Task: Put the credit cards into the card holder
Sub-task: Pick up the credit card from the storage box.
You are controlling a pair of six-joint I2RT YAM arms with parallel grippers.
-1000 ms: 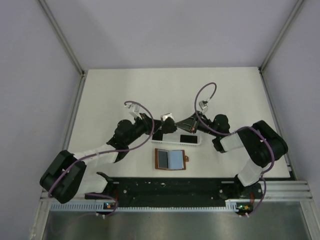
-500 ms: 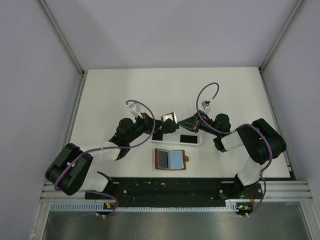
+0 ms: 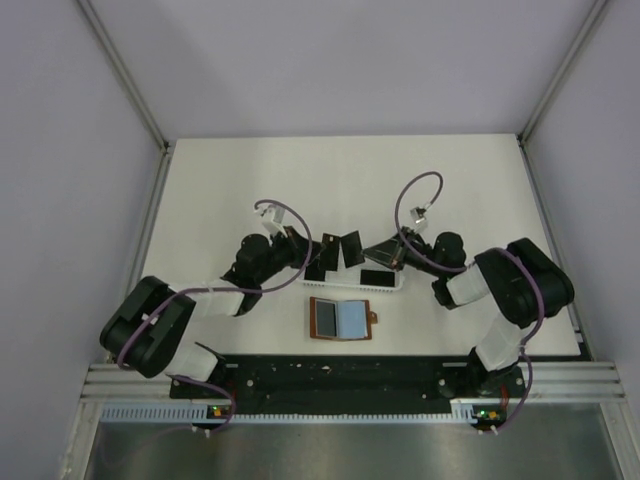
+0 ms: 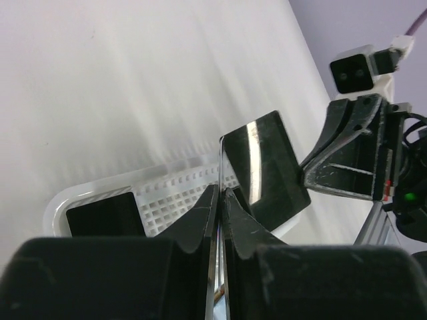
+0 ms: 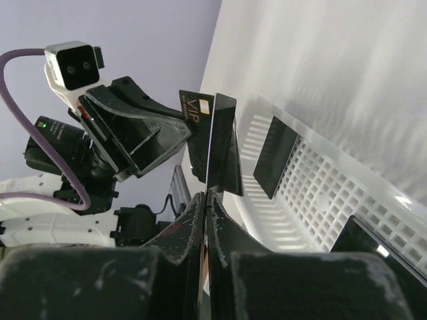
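Your left hand (image 4: 218, 193) is pressed shut on the edge of the first card (image 5: 197, 112). Your right hand (image 5: 204, 199) pinches the second card (image 4: 263, 167). Both cards stand up close together between the two hands, just above the white basket (image 3: 398, 283). The other cards (image 3: 375, 277) lie in the basket under the hands. The card holder (image 3: 342, 318) lies open on the table (image 3: 250, 190), near the hands, on the side toward the arm bases. I think you are at the carrying step. Next, let go of the first card over the basket and take the second card with your left hand.
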